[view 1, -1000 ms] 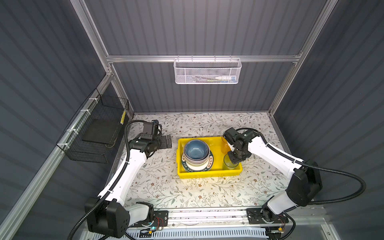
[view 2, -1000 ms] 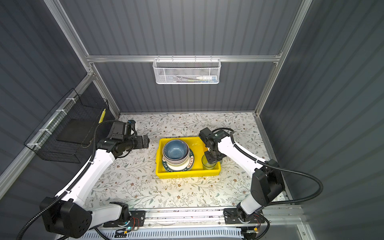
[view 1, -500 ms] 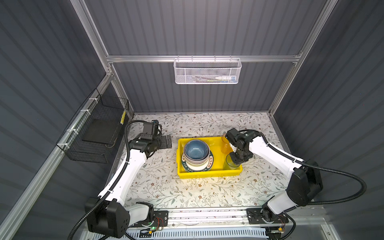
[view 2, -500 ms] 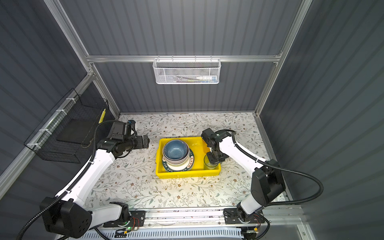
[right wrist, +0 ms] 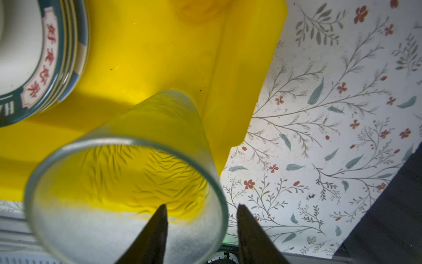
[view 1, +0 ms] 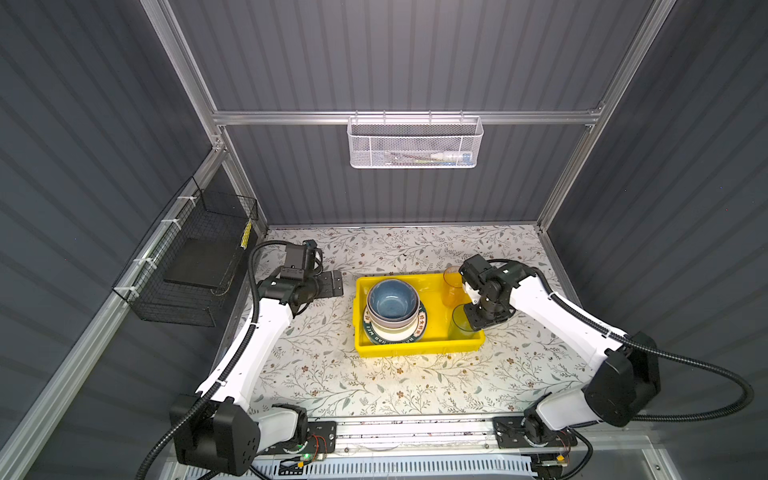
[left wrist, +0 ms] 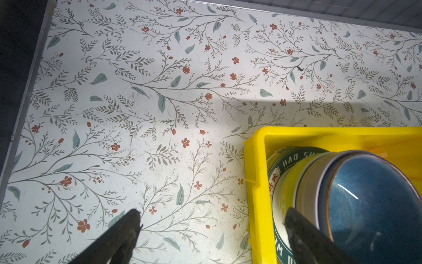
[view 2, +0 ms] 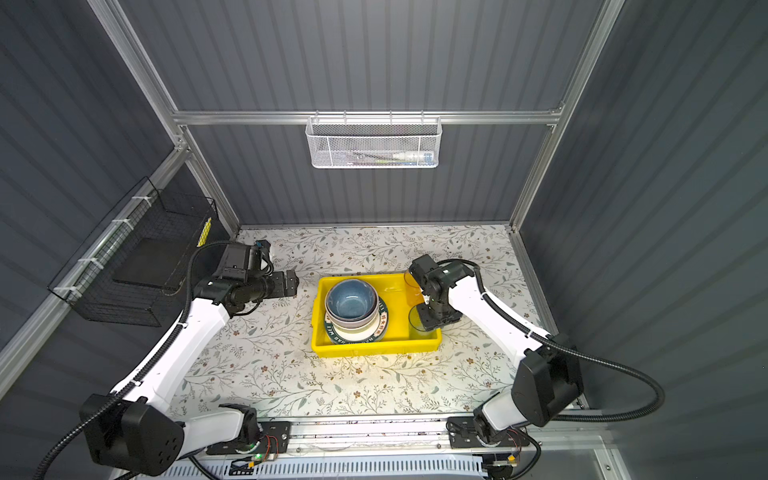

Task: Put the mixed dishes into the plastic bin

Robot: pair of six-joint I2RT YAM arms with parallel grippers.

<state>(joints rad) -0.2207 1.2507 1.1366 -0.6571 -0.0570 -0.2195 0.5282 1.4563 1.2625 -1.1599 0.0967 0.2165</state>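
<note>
We see the right gripper (right wrist: 201, 206) spread, its jaws straddling the rim of the clear tumbler (right wrist: 157, 118) without pinching it; the tumbler stands in the yellow bin (view 1: 419, 348), near right corner; the left gripper (left wrist: 212, 219) hangs wide open, just left of the bin.

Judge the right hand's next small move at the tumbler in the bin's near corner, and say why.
Probably lift the right hand straight up. Its jaws stand apart astride the rim of the tumbler, which stands upright in the yellow bin, so the placing looks done. A sideways retreat could tip it.
</note>
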